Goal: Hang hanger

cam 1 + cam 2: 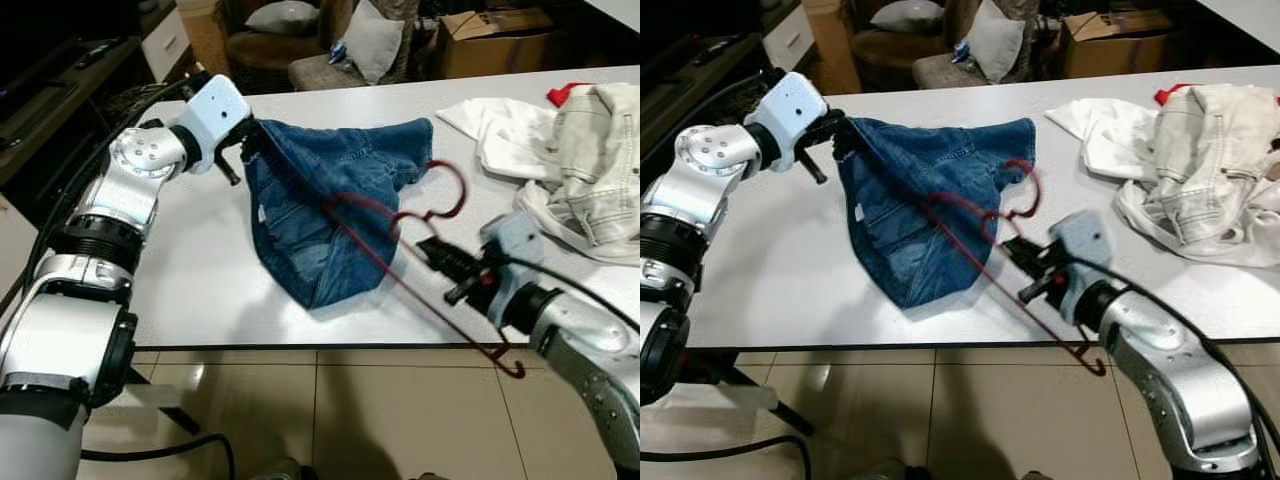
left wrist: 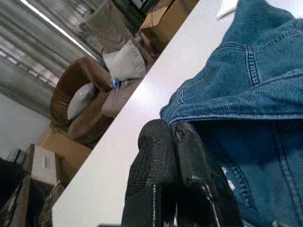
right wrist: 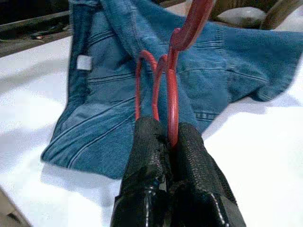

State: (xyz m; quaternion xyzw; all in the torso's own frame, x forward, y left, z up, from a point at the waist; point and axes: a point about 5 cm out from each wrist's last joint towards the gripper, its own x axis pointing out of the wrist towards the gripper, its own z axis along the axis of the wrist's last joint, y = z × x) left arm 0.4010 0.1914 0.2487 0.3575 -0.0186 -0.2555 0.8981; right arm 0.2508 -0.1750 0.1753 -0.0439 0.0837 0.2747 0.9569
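A blue denim garment point(image 1: 325, 215) lies on the white table point(image 1: 200, 270), one corner lifted at the left. My left gripper point(image 1: 243, 150) is shut on that waistband edge point(image 2: 227, 106). A dark red wire hanger point(image 1: 400, 215) is held by my right gripper point(image 1: 440, 255), shut on its neck point(image 3: 171, 118). One arm of the hanger reaches over the denim; the other end point(image 1: 510, 365) hangs past the table's front edge. The hook point(image 1: 450, 190) curls up over the denim's right corner.
A heap of white and pale clothes point(image 1: 560, 165) lies at the table's right. Behind the table stand a brown armchair with grey cushions point(image 1: 310, 40) and a cardboard box point(image 1: 495, 40). Tiled floor point(image 1: 330, 410) runs below the front edge.
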